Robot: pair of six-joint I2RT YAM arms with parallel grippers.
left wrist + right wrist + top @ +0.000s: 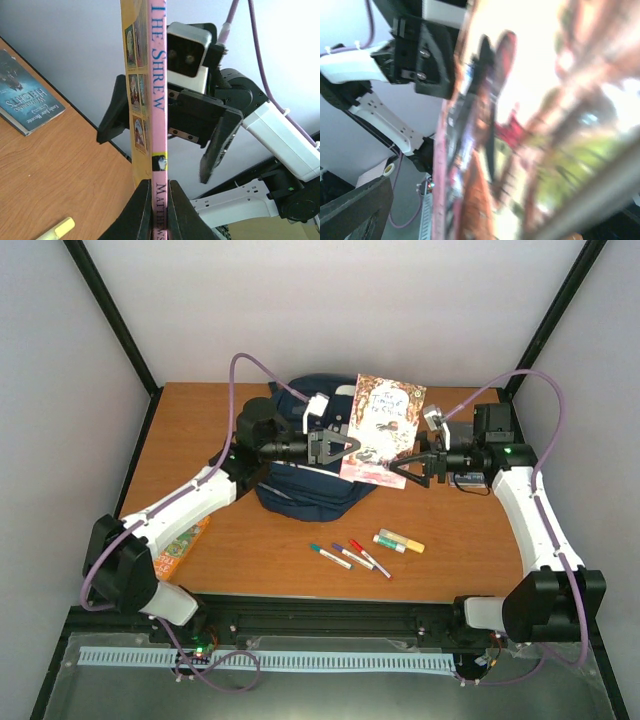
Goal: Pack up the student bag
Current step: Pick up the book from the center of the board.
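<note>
**Top view.** The student bag [300,490], a navy backpack, lies near the middle of the wooden table [200,420], a little toward 12 o'clock. The left gripper [338,448] reaches across it. Over the bag's 3 o'clock side a paperback book [383,425] stands on edge in the air, illustrated front cover facing the camera. It is flanked by the left gripper at its 9 o'clock side and the right gripper [408,470] at its 4 o'clock corner. Three markers [347,556] and a pair of highlighters [400,542] lie on the wood at 5 o'clock from the bag, well apart from it. An orange packet [182,547] lies at 8 o'clock, partly under the left arm. A blue book [468,480] sits at 3 o'clock, mostly hidden by the right arm.

**Left wrist view.** The left gripper's black fingers [137,212] are pinched tight on the lower end of the paperback's pink spine, whose lettering includes "THE SHREW". Toward 12 o'clock the right gripper faces the camera, its jaws spread wide, one finger on either side of the book, the 3 o'clock one clear of it. On the table at 9 o'clock lies the blue book, titled "Wuthering Heights". The bag is out of view here.

**Right wrist view.** The paperback's cover fills the middle and right of the frame, blurred. One right finger [355,205] shows at 7 o'clock, apart from the book.
</note>
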